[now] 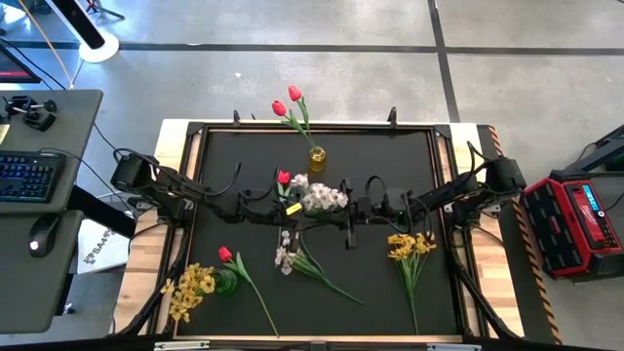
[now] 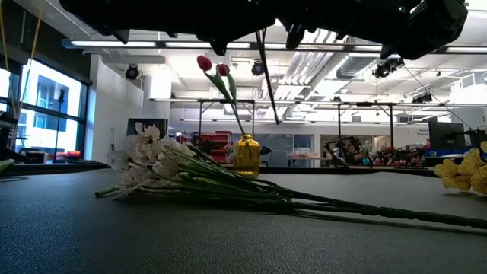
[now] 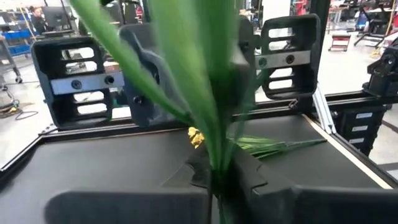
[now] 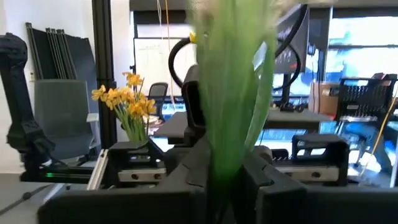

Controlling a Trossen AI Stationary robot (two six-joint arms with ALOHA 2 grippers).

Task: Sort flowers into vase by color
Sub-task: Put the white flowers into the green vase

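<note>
Red tulips [image 1: 225,253] four, yellow bunches [image 1: 409,244] two, white sprays [image 1: 285,257] two; left claw [image 3: 214,171], right claw [image 4: 225,163] gripping stems [image 3: 208,118].

green stems [image 3: 205,93] blurred close up, blossoms cut off above

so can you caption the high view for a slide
Both tools meet mid-table on a white spray; two red tulips stand in the yellow vase.

Matt black table mat [image 1: 390,175]
</note>
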